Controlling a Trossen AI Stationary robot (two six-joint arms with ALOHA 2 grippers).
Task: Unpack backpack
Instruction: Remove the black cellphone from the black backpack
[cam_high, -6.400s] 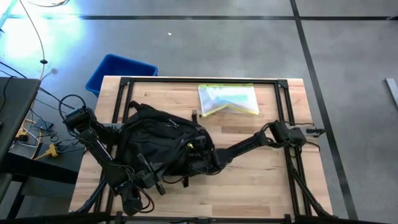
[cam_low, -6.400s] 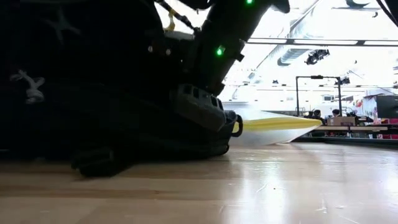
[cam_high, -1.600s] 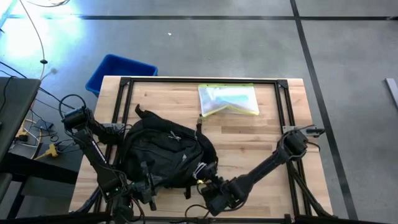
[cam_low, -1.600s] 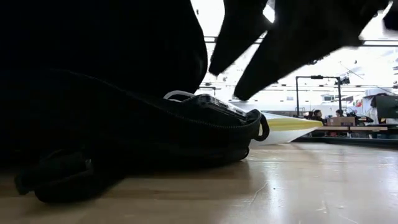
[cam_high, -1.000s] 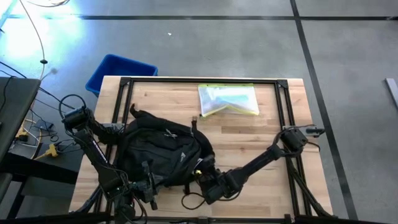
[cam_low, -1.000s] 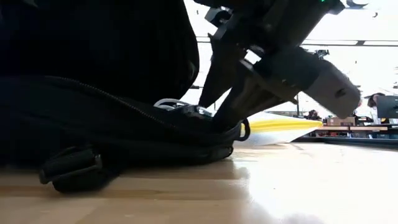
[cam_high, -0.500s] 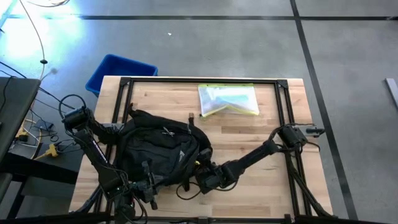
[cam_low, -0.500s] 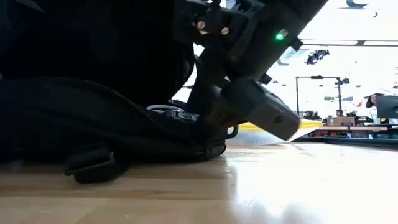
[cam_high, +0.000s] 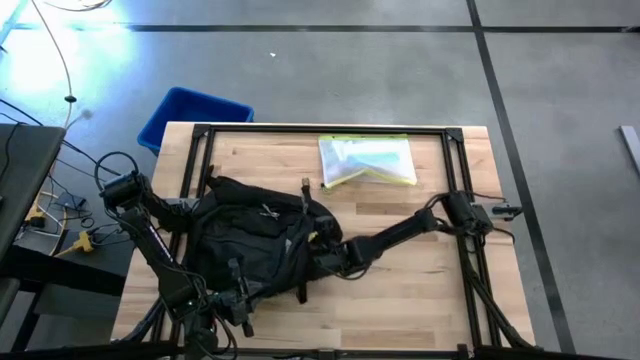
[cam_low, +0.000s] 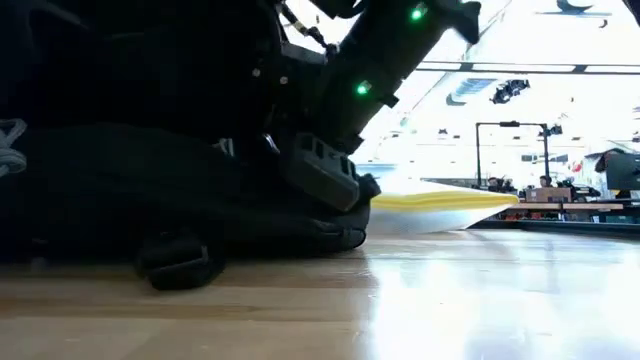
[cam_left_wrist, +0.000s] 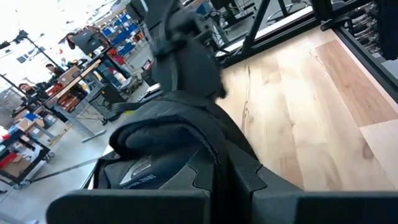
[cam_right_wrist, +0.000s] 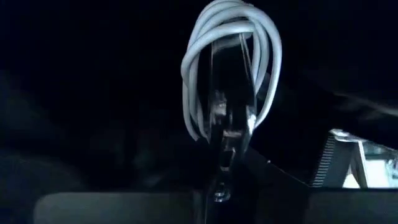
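1. Black soft fabric backpack (cam_high: 255, 245) is slumped on the left half of the light wooden bench (cam_high: 420, 290), rounded body down, with straps trailing off toward the near edge.

2. The right gripper (cam_high: 318, 255) reaches in from the right side, the dark arm stretched low across the bench, and its tip is buried in the pack's right flank.

3. In the right wrist view it's dark inside the bag, and the jaws are pressed together on a coil of pale grey cable (cam_right_wrist: 229, 68), the loops standing up just above the tips.

4. From the low view you get the right arm with its little green lights coming down into the bag; the fingers themselves are hidden by fabric there.

5. The left gripper (cam_high: 235, 290) sits at the near-left corner of the pack. In the left wrist view its jaws are pinched shut on a fold of the black fabric, with the bag's top humped up right in front of it.

6. A clear plastic pouch with a yellow edge (cam_high: 367, 160) lies flat near the far edge of the bench, well apart from the backpack.

7. A blue plastic bin (cam_high: 190, 115) stands on the floor off the far-left corner.
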